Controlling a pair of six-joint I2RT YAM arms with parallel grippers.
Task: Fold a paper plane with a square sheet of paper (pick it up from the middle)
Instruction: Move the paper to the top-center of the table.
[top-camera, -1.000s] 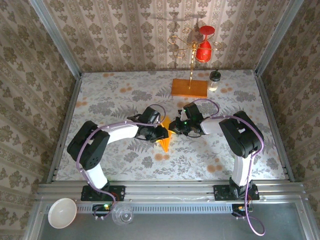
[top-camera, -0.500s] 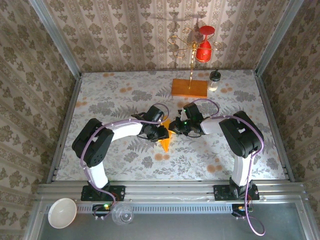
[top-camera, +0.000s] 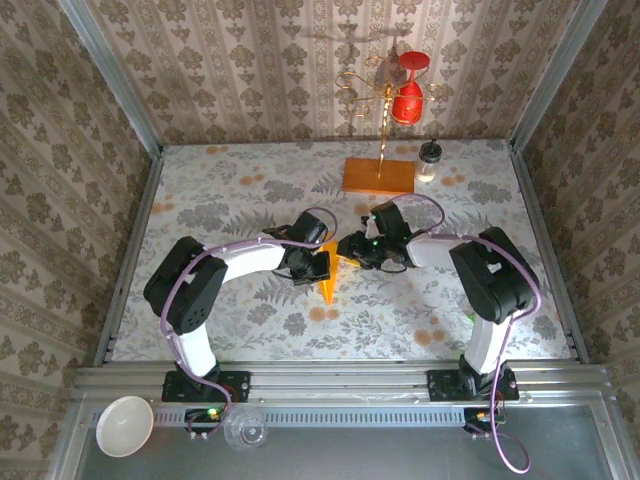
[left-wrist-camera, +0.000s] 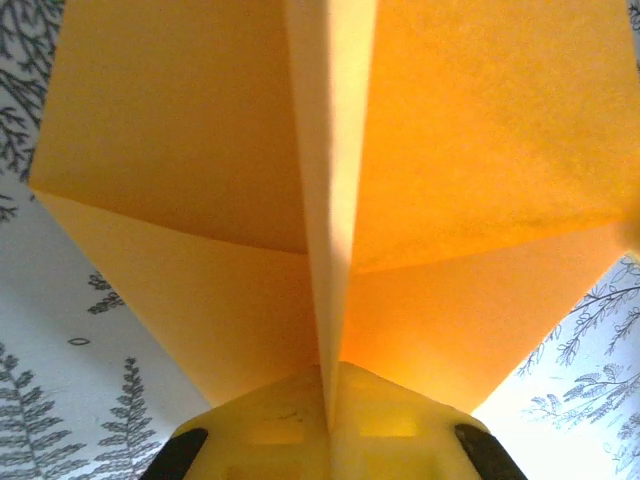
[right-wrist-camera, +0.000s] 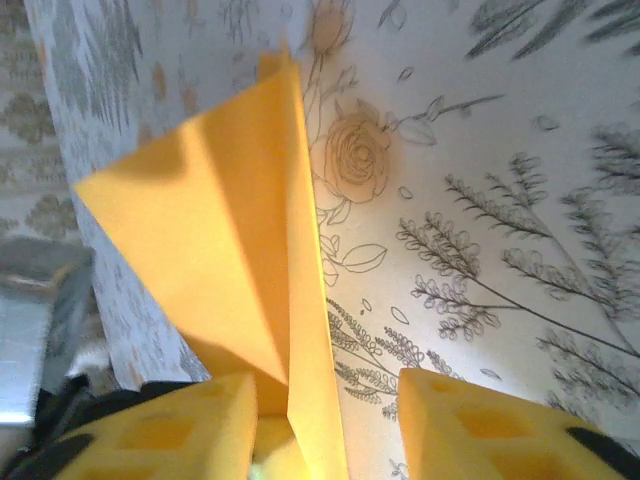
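The paper plane (top-camera: 329, 281) is an orange-yellow dart at the middle of the table, between the two grippers. My left gripper (top-camera: 319, 267) is shut on it. In the left wrist view its yellow pads (left-wrist-camera: 270, 425) pinch the centre crease, and the wings (left-wrist-camera: 180, 150) spread to both sides above them. My right gripper (top-camera: 351, 250) stands open just right of the plane. In the right wrist view the plane's folded edge (right-wrist-camera: 245, 250) rises in the gap, close to the left finger (right-wrist-camera: 170, 430) and well apart from the right finger (right-wrist-camera: 490, 430).
A brown-orange wooden block (top-camera: 379, 176) with a gold wire stand holding a red glass (top-camera: 407, 100) sits at the back, with a small bottle (top-camera: 429, 160) beside it. A white bowl (top-camera: 124, 425) and a clear cup (top-camera: 245, 428) lie on the near rail.
My left gripper has shut on the plane's centre crease. My right gripper has opened and let go of the plane, which now sits slightly lower.
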